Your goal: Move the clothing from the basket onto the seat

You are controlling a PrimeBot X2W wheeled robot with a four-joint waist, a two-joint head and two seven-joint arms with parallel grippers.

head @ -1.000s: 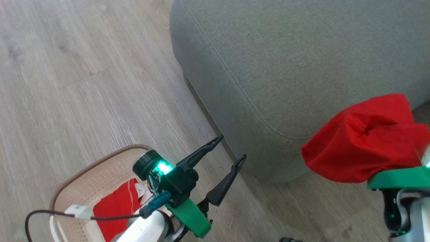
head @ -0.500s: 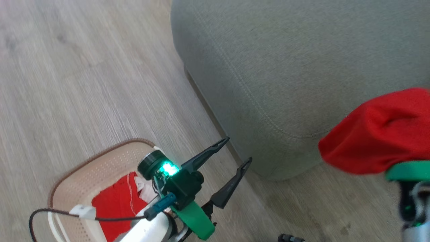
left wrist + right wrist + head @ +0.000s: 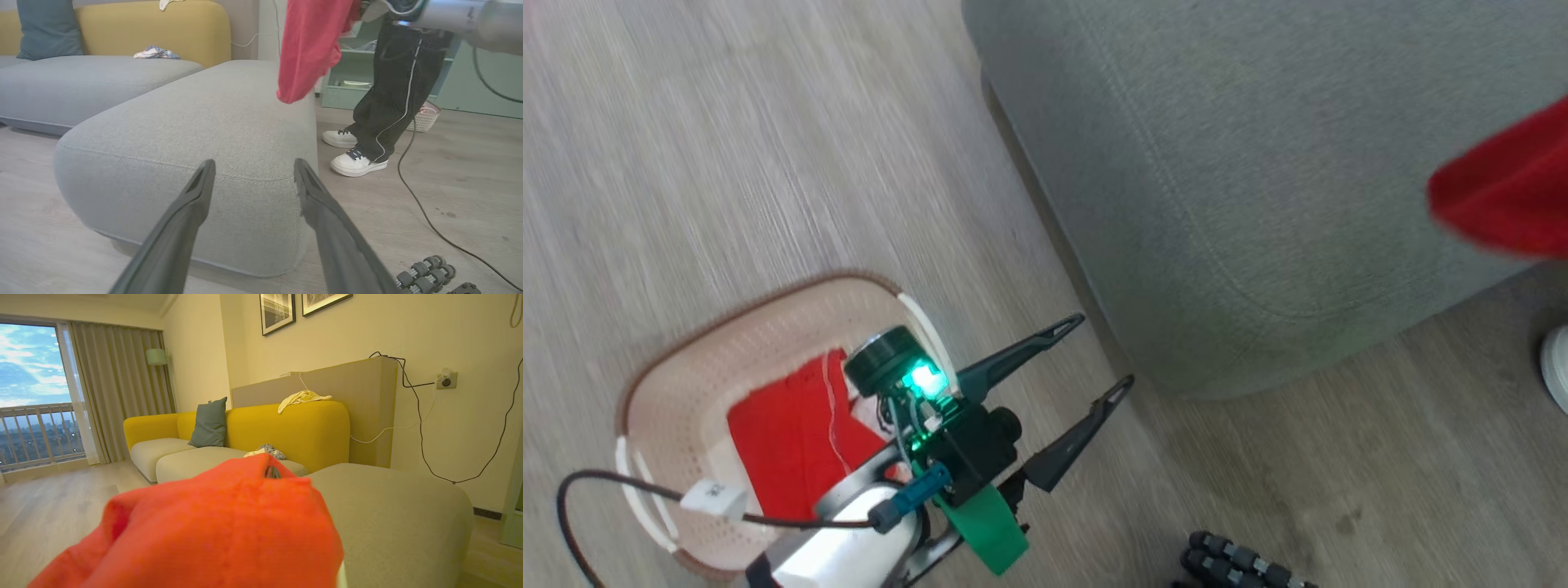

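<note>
Basket [image 3: 686,359] is sitting on the wood-grain floor [image 3: 727,163], oval cream plastic, perforated walls, brown braided rim, white side handle [image 3: 923,327]. Inside it a red garment [image 3: 784,441] is lying flat, soft fabric with a white stitched line; part of it is hiding under the left arm. Nothing else is readable in there.

Left claw [image 3: 1103,351] is hovering beside the basket with its two dark tapered fingers spread wide and gripping nothing; in the left wrist view it [image 3: 254,163] is pointing at the seat's rounded corner.

Seat [image 3: 1258,163] is standing just beside the basket, a big grey woven-upholstery cushion with rounded corners and a stitched seam.

Right claw [image 3: 272,472] is clamping closed on a second red garment [image 3: 229,531], which is draping over it, so just a dark tip is poking out. That garment [image 3: 310,49] is hanging limp by the seat's [image 3: 204,122] far edge; touching or not, cannot tell.

A person's dark trousers [image 3: 392,81] and white sneakers [image 3: 355,161] are standing past the seat. A yellow sofa [image 3: 286,428] is showing behind.
</note>
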